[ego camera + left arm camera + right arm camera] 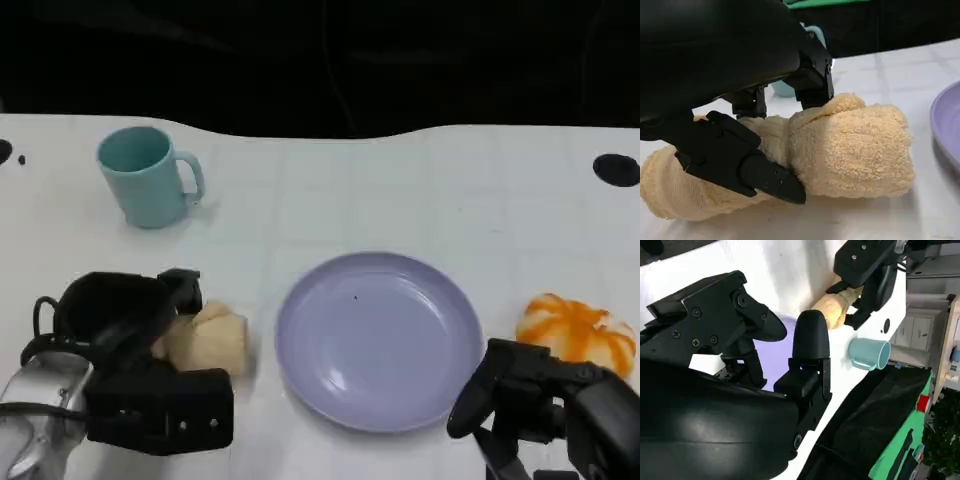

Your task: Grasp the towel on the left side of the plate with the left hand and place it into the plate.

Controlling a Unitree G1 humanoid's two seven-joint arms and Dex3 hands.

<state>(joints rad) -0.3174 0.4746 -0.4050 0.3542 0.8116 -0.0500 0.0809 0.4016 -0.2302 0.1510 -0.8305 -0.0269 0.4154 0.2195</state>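
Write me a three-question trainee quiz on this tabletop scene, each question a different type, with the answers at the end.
1. True or false: the towel already lies in the plate.
2. Multiple choice: what stands at the far left of the table? A) a glass bowl B) a teal mug C) a metal spoon
3. Short answer: which hand has its fingers around the towel?

Key
1. False. The towel sits on the table just left of the plate, apart from its rim.
2. B.
3. The left hand; the left wrist view shows its fingers closed around the towel, which still rests on the table. The right hand hovers near the plate's right edge, holding nothing.
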